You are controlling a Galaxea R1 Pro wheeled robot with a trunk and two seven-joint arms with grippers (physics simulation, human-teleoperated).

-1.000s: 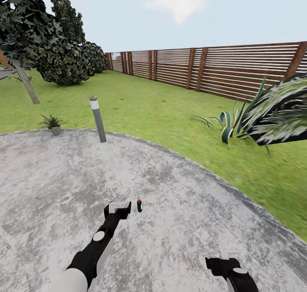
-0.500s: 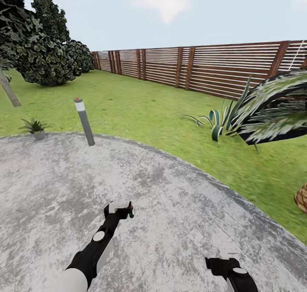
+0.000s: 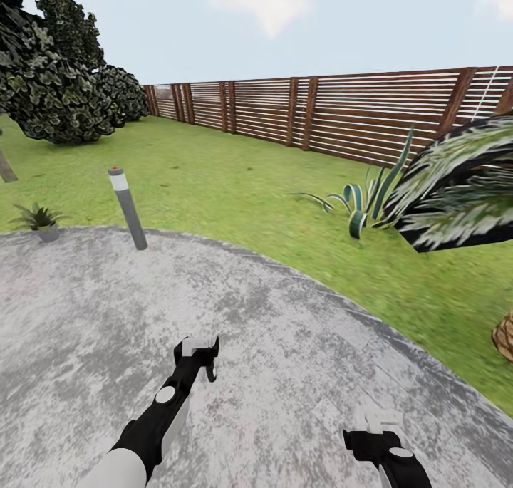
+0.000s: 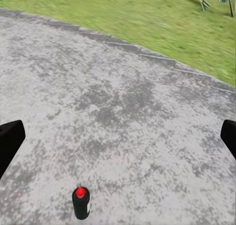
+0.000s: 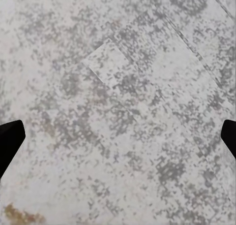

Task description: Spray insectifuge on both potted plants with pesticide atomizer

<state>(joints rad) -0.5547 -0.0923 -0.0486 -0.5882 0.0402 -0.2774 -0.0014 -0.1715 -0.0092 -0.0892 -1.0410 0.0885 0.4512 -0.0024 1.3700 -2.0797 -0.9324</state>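
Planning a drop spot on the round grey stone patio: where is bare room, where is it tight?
Bare: the round grey stone patio between the left gripper and the grass edge, and under the right gripper. Tight: near the small dark-green red-topped bottle standing by the left gripper, and the far rim with the grey lamp post and small potted plant.

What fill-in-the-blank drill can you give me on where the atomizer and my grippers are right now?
1. The pesticide atomizer stands upright on the stone ____.
2. In the left wrist view, the cap on top of the atomizer is coloured ____.
3. The left gripper has its jaws ____, with nothing between them.
4. Behind the lamp post, the lawn ends at a wooden ____.

Missing words: patio; red; open; fence
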